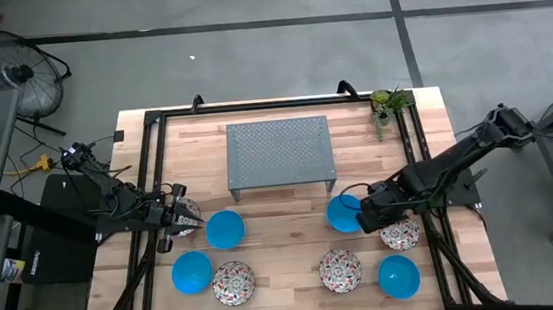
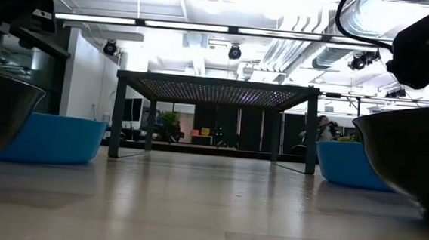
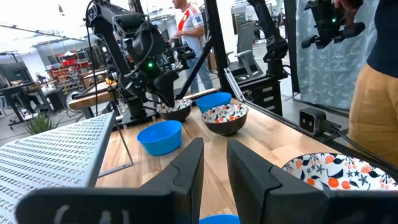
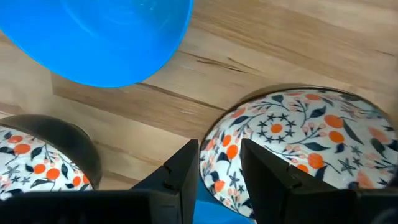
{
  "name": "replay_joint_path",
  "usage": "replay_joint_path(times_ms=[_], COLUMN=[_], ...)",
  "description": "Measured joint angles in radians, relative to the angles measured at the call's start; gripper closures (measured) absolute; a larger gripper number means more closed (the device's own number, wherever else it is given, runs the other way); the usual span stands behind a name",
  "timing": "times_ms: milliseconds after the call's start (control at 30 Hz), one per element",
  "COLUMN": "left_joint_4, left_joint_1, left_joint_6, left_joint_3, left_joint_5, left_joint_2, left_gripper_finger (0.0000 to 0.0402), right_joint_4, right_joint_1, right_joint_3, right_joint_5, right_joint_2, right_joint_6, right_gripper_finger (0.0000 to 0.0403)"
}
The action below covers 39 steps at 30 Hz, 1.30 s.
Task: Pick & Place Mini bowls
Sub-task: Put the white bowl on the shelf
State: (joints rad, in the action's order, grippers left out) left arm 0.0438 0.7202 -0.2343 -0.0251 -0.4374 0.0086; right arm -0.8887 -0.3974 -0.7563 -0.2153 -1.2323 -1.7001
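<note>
Right claw hung low beside a bright blue round bowl, fingers slightly apart, holding nothing. Left claw waited, probably empty, by another blue bowl. Best to pinch the rim gently.

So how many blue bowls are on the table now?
4. Left side: one blue bowl before the grey stand, another nearer the front edge. Right side: one before the stand, one at the front edge. None seems hidden.
</note>
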Motion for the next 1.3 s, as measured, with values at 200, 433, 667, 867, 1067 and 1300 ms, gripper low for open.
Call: replay_joint_path(times_ms=[200, 433, 667, 867, 1067, 1300], left_joint_4=[0.000, 0.000, 0.000, 0.000, 0.000, 0.000], left_joint_1=[0.000, 0.000, 0.000, 0.000, 0.000, 0.000], left_joint_6=[0.000, 0.000, 0.000, 0.000, 0.000, 0.000], left_joint_3=[0.000, 0.000, 0.000, 0.000, 0.000, 0.000], left_joint_5=[0.000, 0.000, 0.000, 0.000, 0.000, 0.000], left_joint_2=[0.000, 0.000, 0.000, 0.000, 0.000, 0.000], left_gripper_finger=[0.0335, 0.0335, 0.0335, 0.0335, 0.0335, 0.0335], right_joint_4=[0.067, 0.072, 0.071, 0.070, 0.067, 0.047], right_joint_1=[-0.017, -0.018, -0.018, -0.025, -0.024, -0.024], right_joint_3=[0.000, 0.000, 0.000, 0.000, 0.000, -0.006], right_joint_5=[0.000, -0.001, 0.000, 0.000, -0.012, -0.049], right_joint_2=[-0.067, -0.123, -0.163, -0.170, -0.169, -0.165], right_joint_6=[-0.003, -0.003, 0.002, 0.000, 0.004, 0.035], right_gripper_finger=[0.0295, 0.0295, 0.0295, 0.0298, 0.0339, 0.0386])
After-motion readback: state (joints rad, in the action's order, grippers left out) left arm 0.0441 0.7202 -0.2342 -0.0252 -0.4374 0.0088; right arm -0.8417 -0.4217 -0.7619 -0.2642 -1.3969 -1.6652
